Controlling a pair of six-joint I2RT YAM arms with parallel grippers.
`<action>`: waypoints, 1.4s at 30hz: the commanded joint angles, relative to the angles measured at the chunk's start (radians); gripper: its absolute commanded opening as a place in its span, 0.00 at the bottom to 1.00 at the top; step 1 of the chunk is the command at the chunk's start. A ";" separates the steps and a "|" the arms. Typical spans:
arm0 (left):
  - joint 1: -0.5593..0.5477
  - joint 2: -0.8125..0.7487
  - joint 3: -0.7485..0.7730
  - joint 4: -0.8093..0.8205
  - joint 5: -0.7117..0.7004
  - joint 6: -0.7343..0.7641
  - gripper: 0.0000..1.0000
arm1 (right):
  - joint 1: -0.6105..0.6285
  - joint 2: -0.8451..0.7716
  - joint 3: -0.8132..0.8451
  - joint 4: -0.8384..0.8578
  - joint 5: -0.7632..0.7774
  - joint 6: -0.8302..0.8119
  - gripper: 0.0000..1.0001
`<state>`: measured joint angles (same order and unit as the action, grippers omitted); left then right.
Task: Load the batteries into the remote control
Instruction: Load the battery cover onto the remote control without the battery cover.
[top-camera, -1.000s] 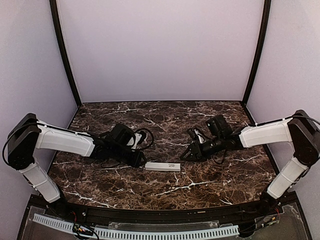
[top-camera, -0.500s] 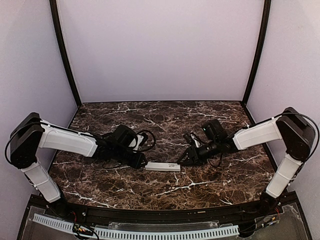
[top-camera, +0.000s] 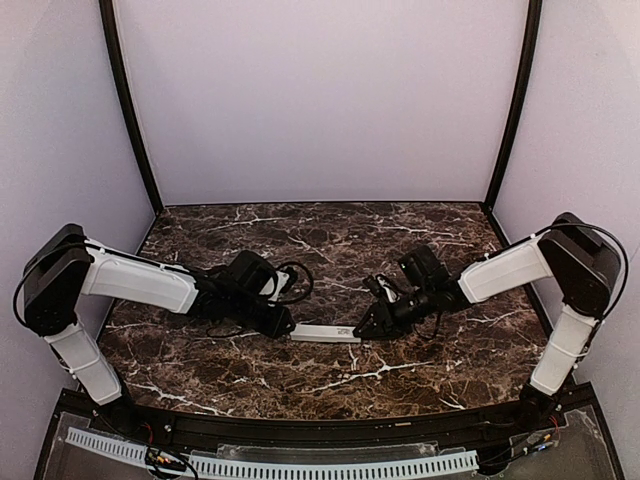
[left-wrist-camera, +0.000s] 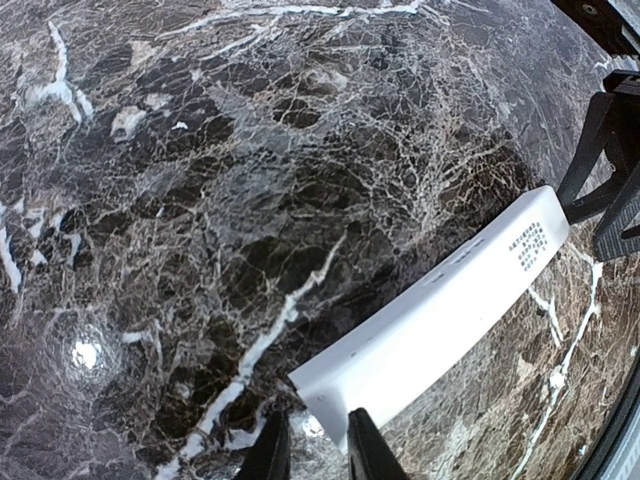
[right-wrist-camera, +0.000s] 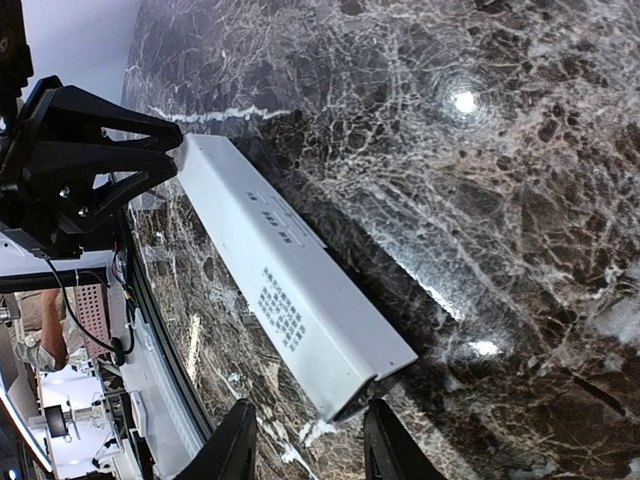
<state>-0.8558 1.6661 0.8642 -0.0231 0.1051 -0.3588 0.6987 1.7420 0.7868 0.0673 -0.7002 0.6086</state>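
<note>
Since neither battery shows in any view, you should treat the loading as not yet begun: the remote control (top-camera: 325, 333) lies flat on the counter (top-camera: 330, 240) with its printed face up. No open recess can be seen, so finding and exposing it seems to come first. After that you have both cells to fetch and seat. Your two arms are set at opposite ends of the bar, which looks like a set-up for steadying or turning it. The left pincer (left-wrist-camera: 315, 455) has its fingertips only a narrow gap apart, and the near corner of the remote sits right at that gap, the rest running away ahead and to the right of it. Whether the tips are pressing on the white casing or merely flanking it, you cannot tell from these views. The right pincer (right-wrist-camera: 312, 450) is plainly apart, wider than the left, and holds nothing. The remote's other end lies just ahead of its tips, a little toward the right-hand finger, with the bar stretching away up and to the left towards the other pincer. I would judge the right tips close to the casing but not yet around it, so closing there needs a short advance first.
</note>
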 joint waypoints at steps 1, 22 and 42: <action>-0.007 0.011 0.020 -0.029 0.005 0.009 0.20 | 0.007 0.026 0.009 0.003 0.016 -0.002 0.35; -0.011 0.035 0.032 -0.048 0.020 0.028 0.11 | 0.007 0.051 0.026 0.012 0.023 0.011 0.25; -0.023 0.086 0.047 -0.072 0.093 0.024 0.06 | 0.007 0.063 0.027 0.076 -0.015 0.038 0.20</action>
<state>-0.8608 1.7061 0.9104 -0.0586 0.1177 -0.3431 0.6975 1.7813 0.7963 0.0681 -0.6830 0.6353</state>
